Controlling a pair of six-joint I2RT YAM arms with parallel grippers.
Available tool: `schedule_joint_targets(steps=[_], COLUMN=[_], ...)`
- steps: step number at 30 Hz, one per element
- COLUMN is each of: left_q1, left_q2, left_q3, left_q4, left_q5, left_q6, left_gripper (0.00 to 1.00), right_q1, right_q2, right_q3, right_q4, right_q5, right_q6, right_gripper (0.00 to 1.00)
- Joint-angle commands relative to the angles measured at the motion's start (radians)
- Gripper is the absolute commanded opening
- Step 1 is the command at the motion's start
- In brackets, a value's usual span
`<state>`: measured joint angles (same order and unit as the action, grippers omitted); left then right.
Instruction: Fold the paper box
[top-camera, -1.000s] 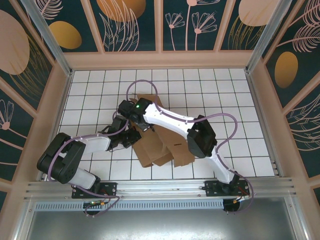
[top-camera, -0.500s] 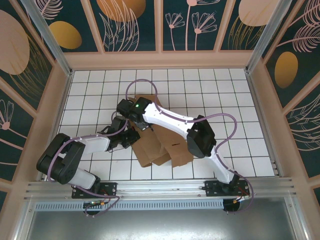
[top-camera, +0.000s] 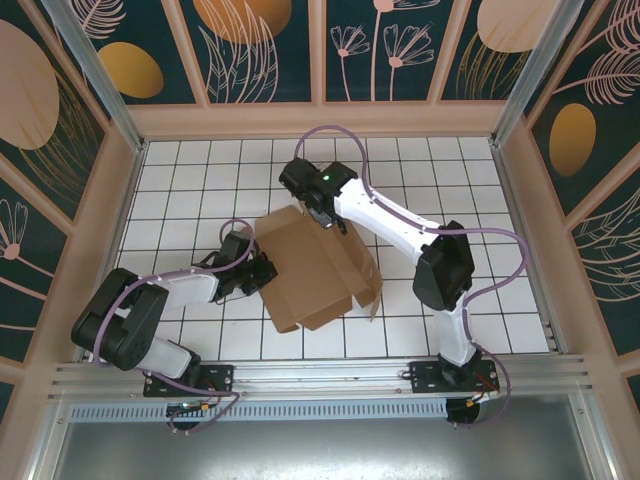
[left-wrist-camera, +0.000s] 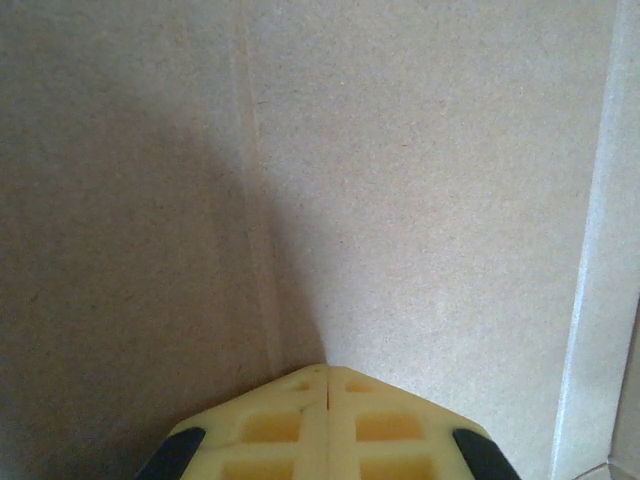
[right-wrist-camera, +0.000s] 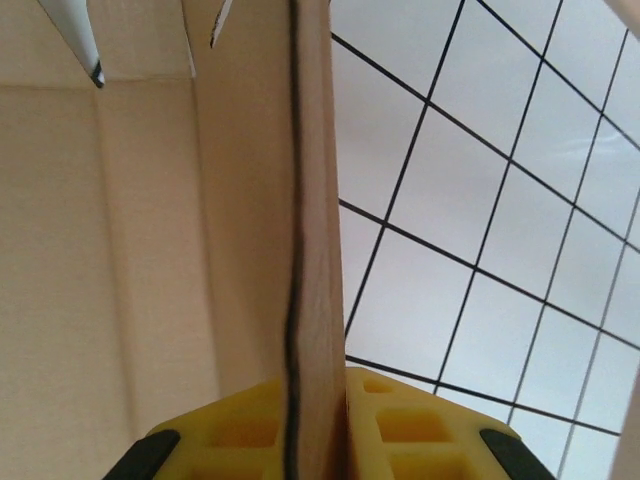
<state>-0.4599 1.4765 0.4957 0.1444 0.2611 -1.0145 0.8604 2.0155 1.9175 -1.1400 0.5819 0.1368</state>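
Observation:
The brown paper box (top-camera: 315, 268) lies partly folded on the white tiled floor, its right side panel lifted. My right gripper (top-camera: 322, 214) is at the box's far edge. In the right wrist view, its yellow fingers (right-wrist-camera: 420, 425) are shut on either side of an upright cardboard wall (right-wrist-camera: 312, 250) of the box. My left gripper (top-camera: 262, 272) sits at the box's left side. In the left wrist view it is shut (left-wrist-camera: 327, 372), nothing between its fingers, with the tips against a plain cardboard face (left-wrist-camera: 400, 180).
The tiled floor (top-camera: 480, 200) is fenced by beige frame walls (top-camera: 522, 200) on three sides. An aluminium rail (top-camera: 320, 375) runs along the near edge. Purple cables (top-camera: 490, 290) loop beside the right arm.
My right arm has swung from over the box's left part to its far edge, and the right side panel has come up. The box now lies more spread. The left gripper stays put.

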Motion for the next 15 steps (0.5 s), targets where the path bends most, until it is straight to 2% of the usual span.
schedule_joint_targets(steps=[1, 5, 10, 15], left_q1=[0.010, 0.011, 0.011, 0.012], left_q2=[-0.008, -0.019, -0.030, -0.033], left_q3=[0.001, 0.000, -0.003, -0.005], left_q4=[-0.106, -0.115, -0.117, -0.120], left_q5=[-0.060, -0.065, -0.066, -0.072], left_q6=[0.032, 0.040, 0.041, 0.043], left_gripper=[0.00, 0.00, 0.00, 0.00], right_q1=[-0.001, -0.010, -0.030, -0.039], right_q2=[0.008, 0.013, -0.029, -0.054], right_q3=[-0.029, -0.058, -0.104, -0.145], right_q4=[0.019, 0.040, 0.100, 0.127], right_q5=[0.146, 0.169, 0.063, 0.062], right_q6=[-0.052, -0.076, -0.090, -0.089], right_gripper=[0.14, 0.20, 0.30, 0.26])
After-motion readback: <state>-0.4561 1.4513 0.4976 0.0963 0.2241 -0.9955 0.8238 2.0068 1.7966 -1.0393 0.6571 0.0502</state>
